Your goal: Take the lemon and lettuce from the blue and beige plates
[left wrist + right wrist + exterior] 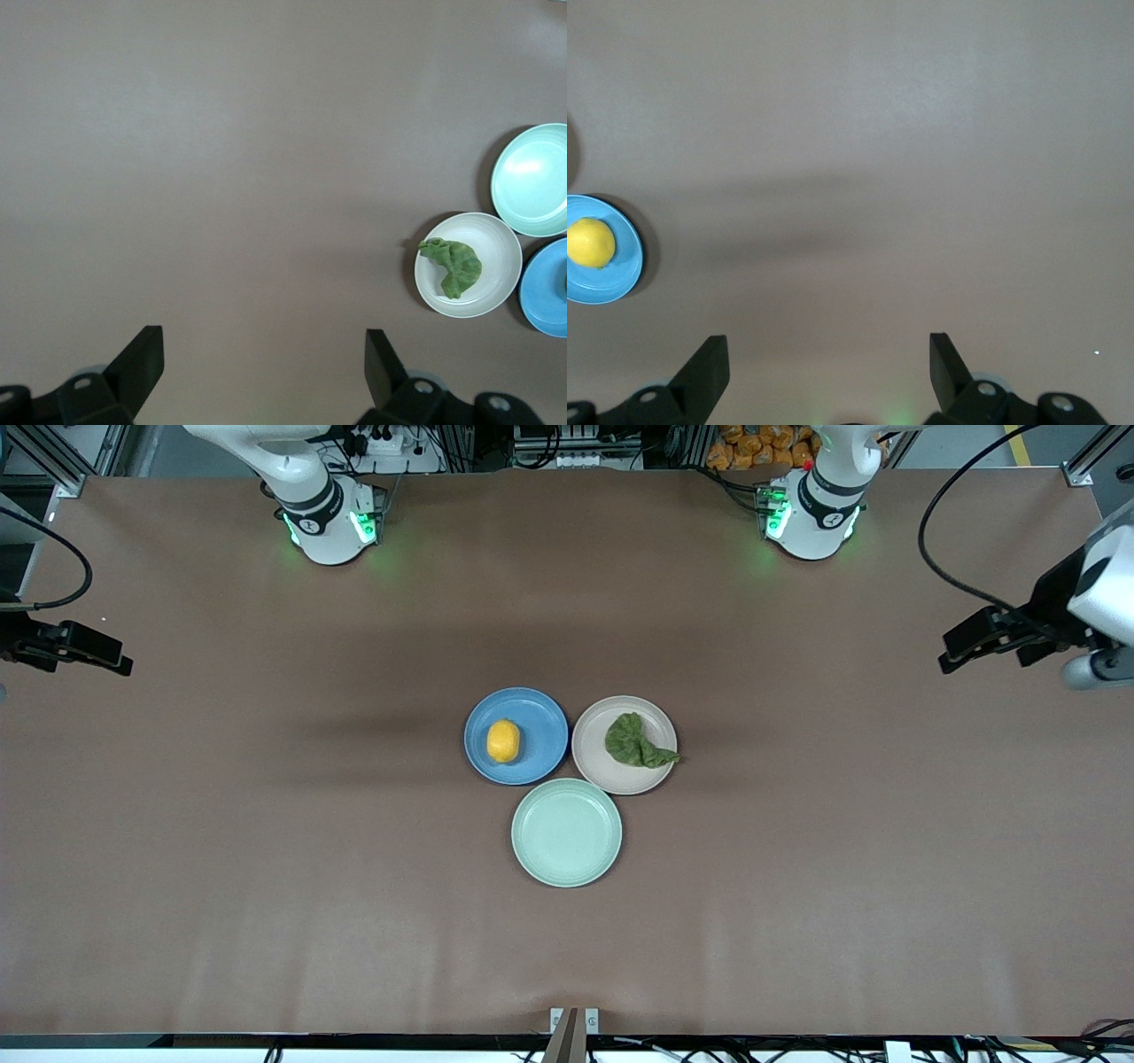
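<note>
A yellow lemon (503, 740) lies on the blue plate (542, 726) at the table's middle. Beside it, toward the left arm's end, a crumpled green lettuce leaf (636, 741) rests on the beige plate (595, 760), one tip hanging over the rim. My left gripper (961, 646) hovers open over bare table at the left arm's end, well away from the plates; its wrist view shows the lettuce (456, 264) on the beige plate (496, 257). My right gripper (120, 662) hovers open over bare table at the right arm's end; its wrist view shows the lemon (589, 242).
A pale green plate (566, 832) with nothing on it sits nearer the front camera, touching both other plates. Brown table surface stretches wide around the three plates. Cables hang near the left arm's wrist (939, 558).
</note>
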`<state>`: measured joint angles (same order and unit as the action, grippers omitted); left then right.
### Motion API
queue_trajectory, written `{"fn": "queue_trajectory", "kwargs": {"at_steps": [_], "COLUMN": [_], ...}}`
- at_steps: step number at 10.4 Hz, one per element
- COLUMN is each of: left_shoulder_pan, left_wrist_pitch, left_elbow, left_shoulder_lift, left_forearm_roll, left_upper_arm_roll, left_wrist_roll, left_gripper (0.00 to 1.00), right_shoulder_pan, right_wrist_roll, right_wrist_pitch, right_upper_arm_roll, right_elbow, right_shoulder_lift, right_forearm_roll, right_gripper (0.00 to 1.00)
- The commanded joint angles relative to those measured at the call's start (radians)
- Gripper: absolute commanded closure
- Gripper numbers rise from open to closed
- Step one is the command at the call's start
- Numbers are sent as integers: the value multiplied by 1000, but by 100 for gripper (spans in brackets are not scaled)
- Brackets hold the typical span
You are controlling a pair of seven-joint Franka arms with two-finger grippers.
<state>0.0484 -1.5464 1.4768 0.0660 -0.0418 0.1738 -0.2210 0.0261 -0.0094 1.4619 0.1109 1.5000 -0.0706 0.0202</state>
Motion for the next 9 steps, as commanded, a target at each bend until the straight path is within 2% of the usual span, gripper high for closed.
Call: {"fn": "queue_trajectory", "kwargs": {"at_steps": [1,3,6,9], "left_shoulder_pan": [-16,-22,-25,-135], "left_wrist_pitch": [-40,-72,-142,-199], "left_elbow": [-1,-1,5,7], "left_shoulder_lift": [53,96,176,262], "left_forearm_roll": [-23,-23,-10,32], "left_upper_arm_roll": [29,79,208,219], "left_wrist_roll": [-27,-37,-245,-438], "left_gripper": [0,0,0,0], "right_shoulder_pan": [-5,-5,-6,-6], "right_wrist_roll": [2,2,2,2], "right_wrist_pitch": [-8,0,3,6], "right_upper_arm_roll": [-2,-2,-2,-2], "right_elbow": [-29,-29,-29,-29], "right_shoulder_lift": [-15,-15,-17,-17], "right_forearm_roll": [-11,-9,-11,-11], "right_gripper": [0,0,0,0]}}
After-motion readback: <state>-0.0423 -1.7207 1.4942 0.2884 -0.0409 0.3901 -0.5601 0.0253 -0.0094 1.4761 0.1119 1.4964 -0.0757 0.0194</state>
